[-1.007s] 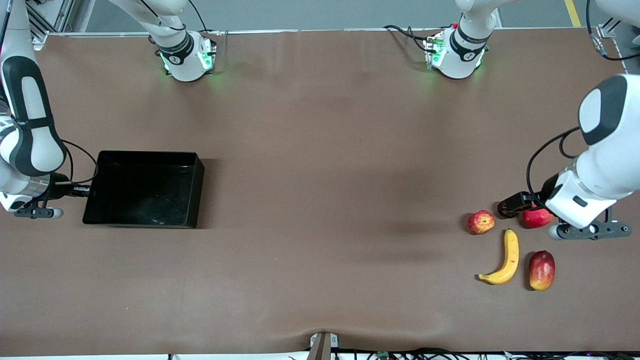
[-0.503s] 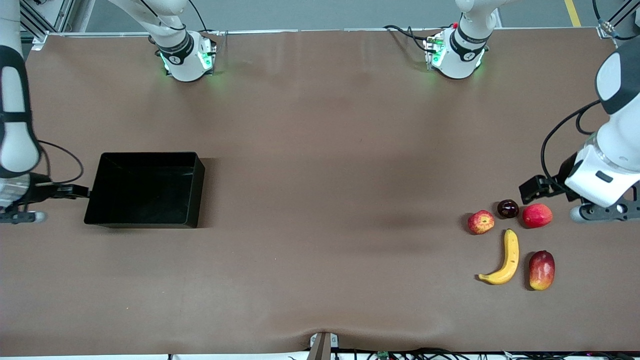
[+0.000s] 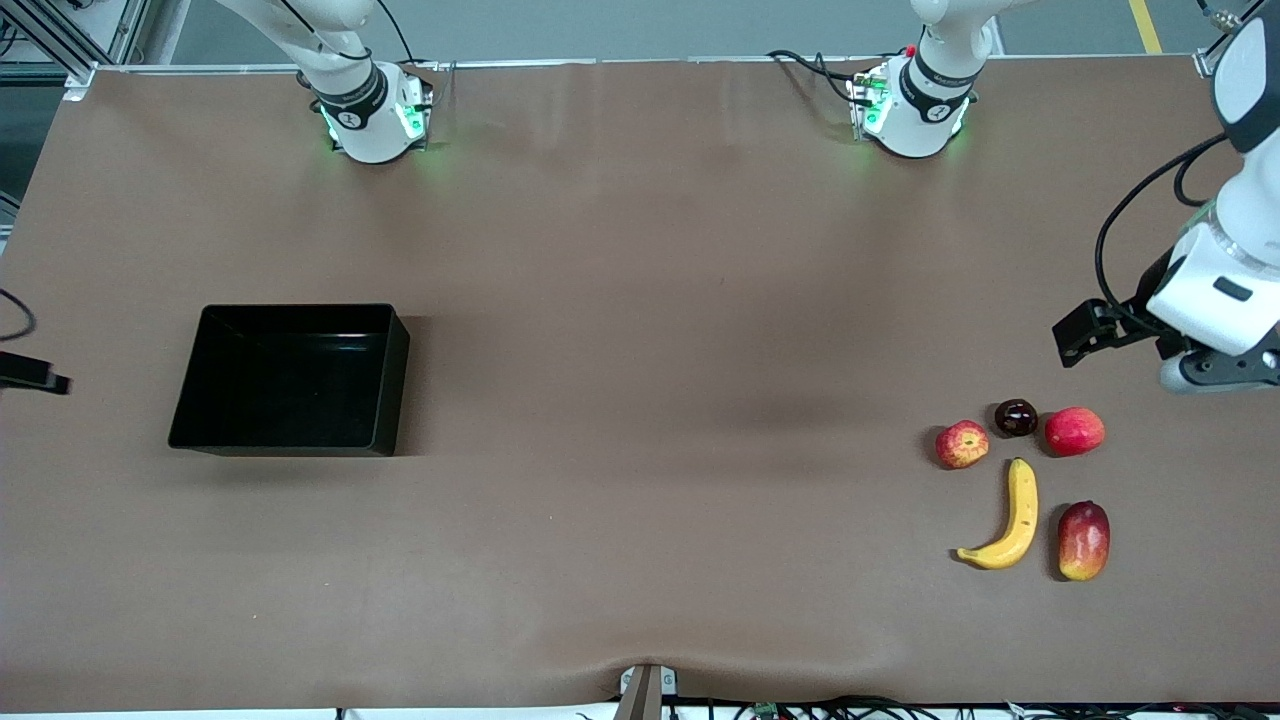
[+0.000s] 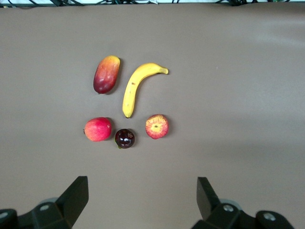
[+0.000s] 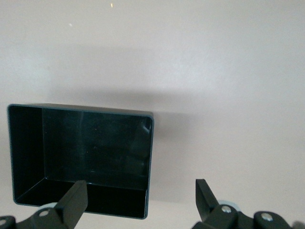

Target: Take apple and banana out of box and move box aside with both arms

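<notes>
**Five fruits out, one empty box**

Both the apple (image 3: 962,444) and the banana (image 3: 1014,515) lie on the table low in the front view, at the left arm's end. Three other fruits lie close by. The box (image 3: 396,385) sits empty at the right arm's end, at mid height in that view.

The left gripper (image 4: 143,188) hangs over bare table near the fruits, jaws wide and holding nothing. The right gripper (image 5: 140,191) hangs just beside the box, jaws wide and empty too.

The box looks light, stiff and shiny, so it may slip. Pinching its thin walls, one gripper at each short end, seems best.
</notes>
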Robot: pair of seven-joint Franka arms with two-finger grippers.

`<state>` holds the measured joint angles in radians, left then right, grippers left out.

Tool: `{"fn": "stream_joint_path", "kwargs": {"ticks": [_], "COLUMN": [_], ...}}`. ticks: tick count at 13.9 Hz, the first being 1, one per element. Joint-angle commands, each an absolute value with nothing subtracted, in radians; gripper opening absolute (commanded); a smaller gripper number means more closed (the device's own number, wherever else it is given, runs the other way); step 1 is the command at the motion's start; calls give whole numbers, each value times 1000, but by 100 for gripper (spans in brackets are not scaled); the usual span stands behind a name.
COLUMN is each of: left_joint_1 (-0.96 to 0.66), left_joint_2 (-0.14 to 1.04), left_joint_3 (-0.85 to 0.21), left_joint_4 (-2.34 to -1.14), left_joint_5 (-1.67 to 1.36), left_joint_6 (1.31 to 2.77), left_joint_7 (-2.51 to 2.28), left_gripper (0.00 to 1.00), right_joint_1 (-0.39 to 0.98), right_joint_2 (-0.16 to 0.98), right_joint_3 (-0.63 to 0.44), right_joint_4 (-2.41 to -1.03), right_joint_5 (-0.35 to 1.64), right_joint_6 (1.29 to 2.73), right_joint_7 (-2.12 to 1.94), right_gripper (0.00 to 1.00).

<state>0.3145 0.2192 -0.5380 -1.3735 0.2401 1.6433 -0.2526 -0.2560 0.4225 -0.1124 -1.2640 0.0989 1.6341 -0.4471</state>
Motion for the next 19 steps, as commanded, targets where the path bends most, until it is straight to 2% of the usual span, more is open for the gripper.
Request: {"fn": "stream_joint_path", "kwargs": {"ticks": [1,4,6,8,10,12,14,19], "left_joint_1": [318,327,321,246,126,39,-50,-46], "left_joint_2": [181,166,167,161,129,91,55,-12], "left_joint_3": [-546,-561,-554,-479,-335,-205,-89,-84], "left_joint_4": [-1381,-1385,-1385,-1397,-1425,-1459,-1508,-1580], "left_joint_5": [222,221,218,212,180,102,72,52], "left_joint_6": [1626,1617,1617,1614,1615,1624,1634,1635], "left_joint_7": [-262,-258,-250,-250,-245,-209,-199,-198], "left_gripper": [100,100,100,100,100,100,100,100], "right_joint_1": [-217,-137,-60,-2,85,84,78,25], "right_joint_2": [422,338,290,227,129,45,-44,-49], "right_joint_3": [-109,-107,-109,-103,-104,-107,-110,-113], "right_joint_4": [-1151,-1157,-1158,-1178,-1271,-1392,-1539,-1568], "right_joint_5": [71,71,51,18,-41,-54,-57,-52], "right_joint_6": [1569,1497,1406,1349,1348,1339,1429,1427], "right_joint_7": [-453,-411,-202,-149,-144,-137,-133,-127], "right_gripper": [100,100,100,100,100,100,100,100]}}
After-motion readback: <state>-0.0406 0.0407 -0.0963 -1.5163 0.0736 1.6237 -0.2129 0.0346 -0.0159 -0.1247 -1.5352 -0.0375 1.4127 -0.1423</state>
